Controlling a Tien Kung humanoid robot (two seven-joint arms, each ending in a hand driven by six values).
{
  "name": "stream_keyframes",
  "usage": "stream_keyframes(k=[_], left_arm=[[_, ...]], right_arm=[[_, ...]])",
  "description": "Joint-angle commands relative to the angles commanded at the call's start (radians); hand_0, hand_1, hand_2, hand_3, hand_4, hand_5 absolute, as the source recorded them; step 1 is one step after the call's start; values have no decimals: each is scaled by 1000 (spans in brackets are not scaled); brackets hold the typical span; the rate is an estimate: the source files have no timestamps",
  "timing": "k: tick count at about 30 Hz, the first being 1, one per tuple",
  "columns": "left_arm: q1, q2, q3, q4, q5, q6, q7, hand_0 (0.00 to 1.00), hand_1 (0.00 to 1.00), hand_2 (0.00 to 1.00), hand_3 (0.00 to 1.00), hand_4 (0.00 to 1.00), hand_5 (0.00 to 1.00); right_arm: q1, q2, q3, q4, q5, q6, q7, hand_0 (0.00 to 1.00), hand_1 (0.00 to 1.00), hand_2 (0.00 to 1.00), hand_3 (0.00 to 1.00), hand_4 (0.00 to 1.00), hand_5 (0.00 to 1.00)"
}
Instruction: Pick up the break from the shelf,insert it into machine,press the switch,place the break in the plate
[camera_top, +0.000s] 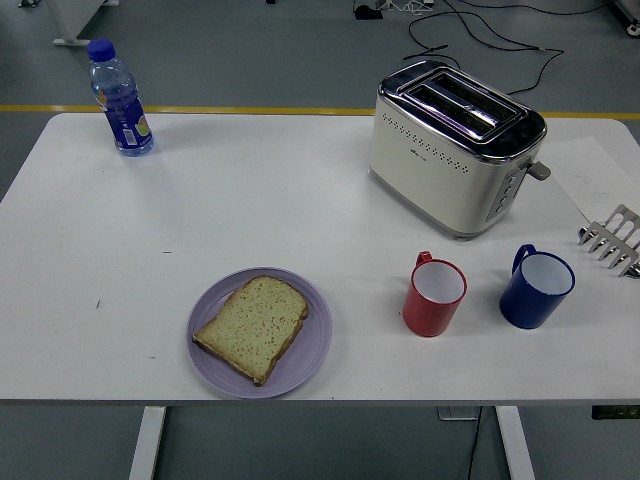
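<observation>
A slice of bread (253, 327) lies flat on a purple plate (307, 364) near the table's front edge, left of centre. The cream and chrome toaster (452, 146) stands at the back right, its two top slots empty and its lever (540, 170) on the right end. A silver toast rack (614, 240) sits at the right edge, partly cut off by the frame, with no bread visible in it. Neither of my hands appears in the view.
A red mug (434, 294) and a blue mug (536, 287) stand in front of the toaster. A blue-capped water bottle (119, 98) stands at the back left corner. A sheet of paper (598, 178) lies right of the toaster. Cables run across the floor behind.
</observation>
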Motion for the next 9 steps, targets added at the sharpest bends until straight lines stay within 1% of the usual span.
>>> stream_keyframes(k=[9], left_arm=[[1,-1,-3,0,4,0,2,687,665,714,724,466,998]], right_arm=[[-1,0,-1,-1,2,0,1,741,682,704,625,397,233]])
